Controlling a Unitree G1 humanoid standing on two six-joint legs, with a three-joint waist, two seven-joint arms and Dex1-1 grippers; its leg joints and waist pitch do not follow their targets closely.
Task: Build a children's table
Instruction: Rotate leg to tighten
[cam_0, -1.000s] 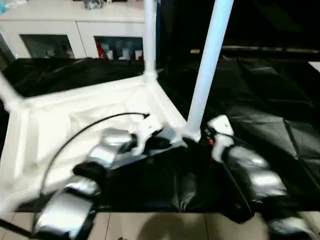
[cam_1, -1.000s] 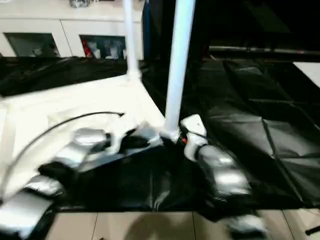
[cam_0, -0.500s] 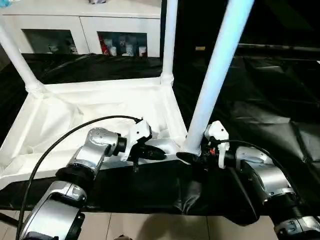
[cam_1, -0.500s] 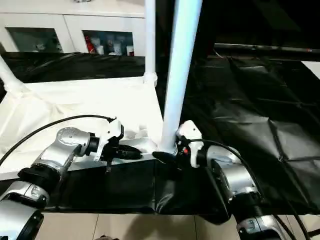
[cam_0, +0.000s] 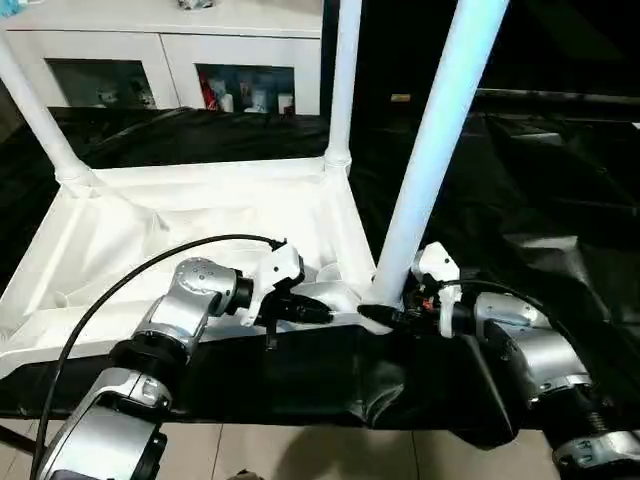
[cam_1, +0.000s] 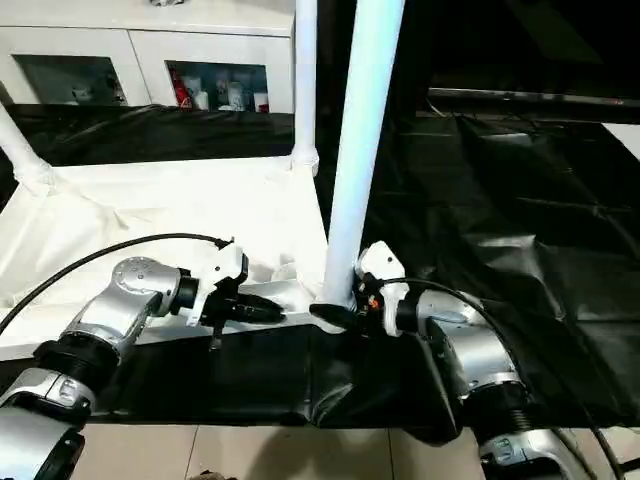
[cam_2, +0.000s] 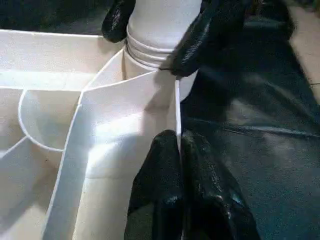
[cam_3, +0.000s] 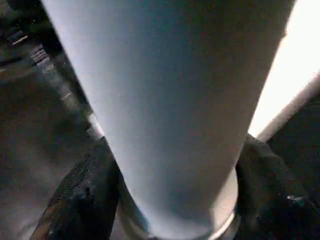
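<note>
The white children's table top (cam_0: 190, 225) lies underside up on the black-draped work table (cam_0: 540, 200), filling the scene from 9 o'clock to centre, with three legs standing in its corner sockets. At centre, the nearest leg (cam_0: 432, 140) rises toward 12 o'clock from the near right corner socket. The right gripper (cam_0: 378, 315), reaching in from 4 o'clock, has its black fingers (cam_3: 85, 200) spread around the leg's base, one on each side. The left gripper (cam_0: 320, 311), reaching in from 7 o'clock, has its fingers (cam_2: 165, 185) pressed together at the top's near rim, just beside that socket. White cabinets (cam_0: 160, 60) line the wall at 11 o'clock.
</note>
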